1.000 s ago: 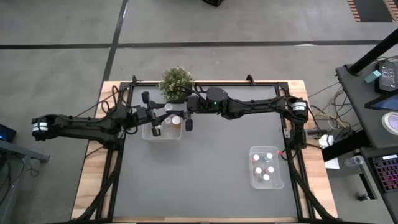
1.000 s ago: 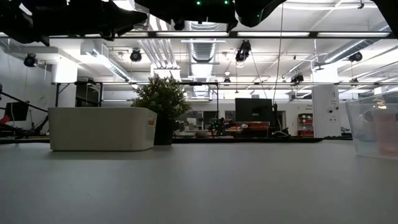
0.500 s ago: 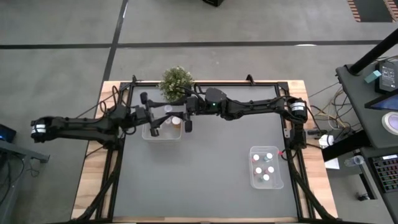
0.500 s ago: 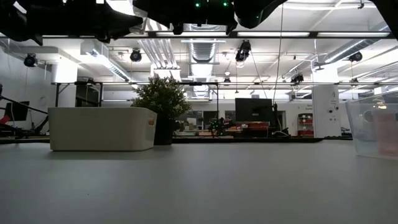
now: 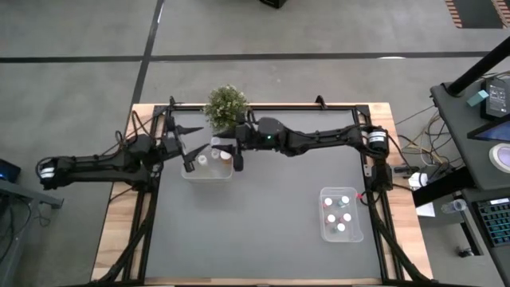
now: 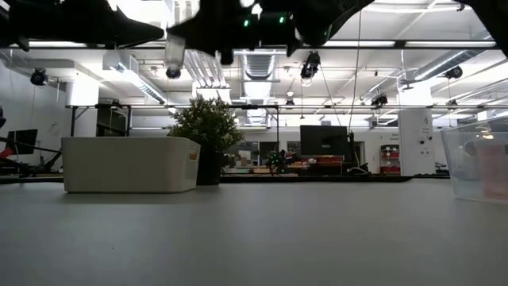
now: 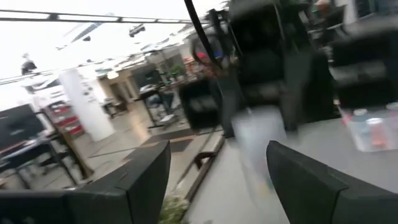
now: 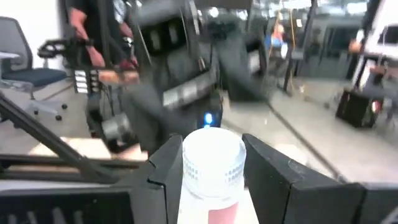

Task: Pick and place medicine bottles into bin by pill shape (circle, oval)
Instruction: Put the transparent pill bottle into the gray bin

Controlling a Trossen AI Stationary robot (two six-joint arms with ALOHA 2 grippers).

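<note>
My right gripper (image 5: 232, 153) reaches across from the table's right and is shut on a medicine bottle (image 8: 211, 163) with a white cap and a pink mark. It holds the bottle over the white bin (image 5: 209, 171) at the far left. Another bottle (image 5: 202, 159) lies in that bin. My left gripper (image 5: 183, 145) stands open just left of the bin, with nothing between its fingers (image 7: 143, 180). A clear bin (image 5: 341, 214) at the near right holds several white-capped bottles. My right gripper pinches the bottle between its two fingers (image 8: 163, 171), which flank the cap and the upper body (image 8: 188, 186). The fingers lie about level and come from the table's right. The bottle stands upright, cap up, lifted clear above the white bin.
A green potted plant (image 5: 225, 105) stands right behind the white bin, close to both grippers. The grey tabletop (image 5: 255, 215) between the two bins is bare. In the low view the white bin (image 6: 131, 164) is at the left and the clear bin (image 6: 479, 163) at the right.
My left gripper has drawn back from over the white bin toward the table's left edge, and its fingers have spread wider open. My right gripper keeps the bottle over the bin.
</note>
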